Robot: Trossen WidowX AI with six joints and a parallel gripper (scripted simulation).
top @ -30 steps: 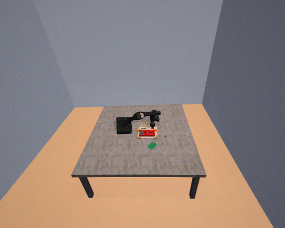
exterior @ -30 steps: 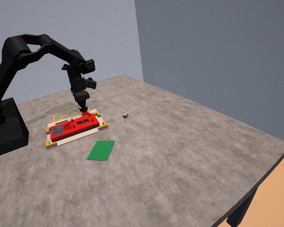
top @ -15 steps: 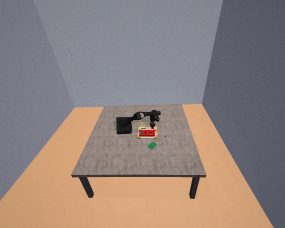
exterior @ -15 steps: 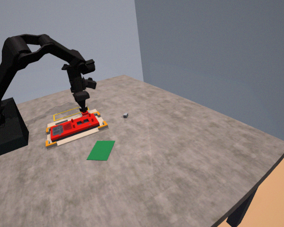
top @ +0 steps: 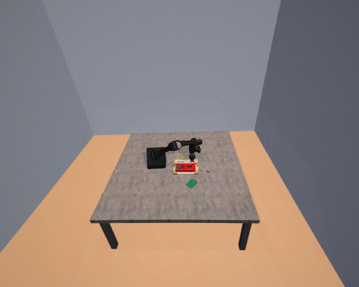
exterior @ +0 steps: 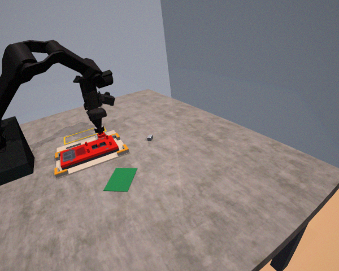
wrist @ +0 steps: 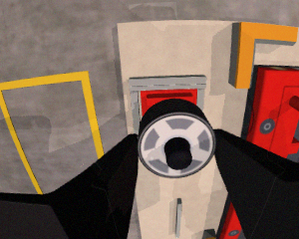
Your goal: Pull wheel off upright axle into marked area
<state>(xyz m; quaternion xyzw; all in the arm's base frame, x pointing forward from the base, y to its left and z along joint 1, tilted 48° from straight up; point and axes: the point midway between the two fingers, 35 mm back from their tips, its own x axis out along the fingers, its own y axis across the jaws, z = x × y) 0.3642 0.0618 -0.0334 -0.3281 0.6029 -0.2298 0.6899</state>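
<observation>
My gripper [top: 192, 159] [exterior: 99, 130] [wrist: 175, 138] points down and is shut on the wheel. The wheel [wrist: 157, 130] has a black tyre and a pale spoked face, and lies between the two fingertips. The black upright axle [wrist: 178, 155] shows through its middle. Under the wheel is a red block [exterior: 101, 135] [wrist: 169, 100] in a grey bracket on the cream board. The fingers hide most of the wheel in the top and exterior views. The marked area, a yellow outline [top: 178, 156] [exterior: 76, 134] [wrist: 40, 81], lies beside the board, left of the wheel in the wrist view.
The cream board [exterior: 87, 166] [wrist: 164, 40] carries a red panel [top: 185, 167] [exterior: 80, 151] [wrist: 276, 85] and orange corner pieces. A green sheet [top: 191, 183] [exterior: 121, 179] lies in front of it. A small grey block [top: 208, 170] [exterior: 150, 138] lies to its right.
</observation>
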